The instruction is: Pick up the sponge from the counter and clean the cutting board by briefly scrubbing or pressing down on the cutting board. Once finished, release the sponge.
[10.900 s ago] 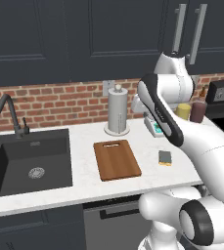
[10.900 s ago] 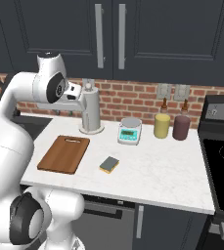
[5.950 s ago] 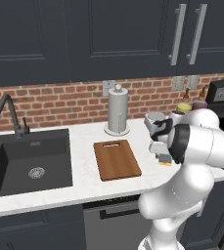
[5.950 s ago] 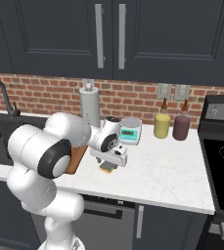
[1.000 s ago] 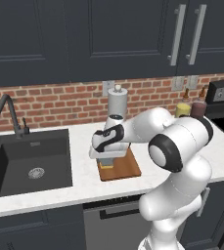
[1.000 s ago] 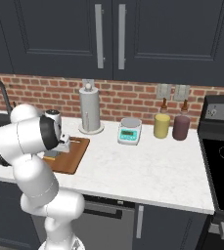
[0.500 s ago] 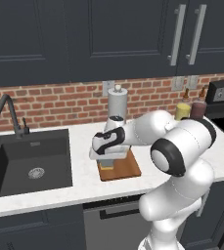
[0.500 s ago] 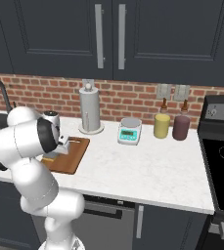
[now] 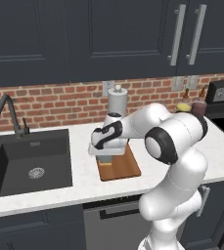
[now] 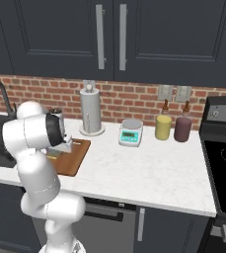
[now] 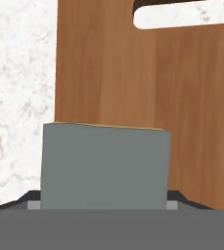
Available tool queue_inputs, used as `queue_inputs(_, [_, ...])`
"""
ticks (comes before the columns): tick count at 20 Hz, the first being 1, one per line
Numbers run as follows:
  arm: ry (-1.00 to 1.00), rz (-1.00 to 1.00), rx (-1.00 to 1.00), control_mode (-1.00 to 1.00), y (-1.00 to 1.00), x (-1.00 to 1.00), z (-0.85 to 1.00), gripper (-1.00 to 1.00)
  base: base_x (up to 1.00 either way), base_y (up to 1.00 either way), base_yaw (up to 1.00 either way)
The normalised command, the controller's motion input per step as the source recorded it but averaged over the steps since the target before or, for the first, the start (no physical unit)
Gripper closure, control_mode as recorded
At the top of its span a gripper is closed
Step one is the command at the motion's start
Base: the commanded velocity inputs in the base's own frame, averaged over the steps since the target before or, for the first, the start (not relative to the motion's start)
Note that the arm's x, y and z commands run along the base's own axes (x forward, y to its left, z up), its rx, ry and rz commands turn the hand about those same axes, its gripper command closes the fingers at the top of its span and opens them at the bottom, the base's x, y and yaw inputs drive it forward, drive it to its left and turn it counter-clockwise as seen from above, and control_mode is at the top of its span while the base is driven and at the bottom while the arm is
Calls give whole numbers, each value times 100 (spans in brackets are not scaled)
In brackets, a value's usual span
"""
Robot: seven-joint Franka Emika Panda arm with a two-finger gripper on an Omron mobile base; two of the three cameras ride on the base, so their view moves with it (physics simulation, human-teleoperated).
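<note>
1. The counter (image 9: pixel 84 188) is a white marbled stone worktop. A black sink (image 9: pixel 28 158) is set into it well to the left of where you work, and a paper towel holder (image 10: pixel 91 112) stands at the back by the brick wall.
2. The cutting board (image 11: pixel 133 97) lies flat on the counter. It is brown, stiff wood, so you can press on it without it bending, though it may slide on smooth stone. Its slot handle (image 11: pixel 182 14) is at the far short end in the hand view.
3. The gripper (image 9: pixel 103 155) hangs low over the board's left part, fingers pointing down.
4. The sponge (image 11: pixel 104 166) sits clamped between the fingers, grey-green face towards the camera, a thin yellow line along its far edge. It looks light and soft, so it should squash under pressure. Hold it by its two sides.
5. The sponge overhangs the board's left edge. Open board lies to the right and towards the slot, so scrub that way.
</note>
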Motion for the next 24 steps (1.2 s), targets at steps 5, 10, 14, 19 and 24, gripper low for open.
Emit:
queue_inputs(5, [10, 0, 0, -100, 0, 79, 0, 100, 0, 0, 0])
queue_inputs(10, [9, 0, 0, -100, 1, 72, 0, 100, 0, 0, 0])
queue_inputs(14, [4, 0, -5, -100, 2, 46, -8, 100, 0, 0, 0])
queue_inputs(19, [2, 0, -6, -100, 0, 5, -35, 100, 0, 0, 0])
queue_inputs(24, [1, 0, 0, -100, -22, -1, -51, 100, 0, 0, 0])
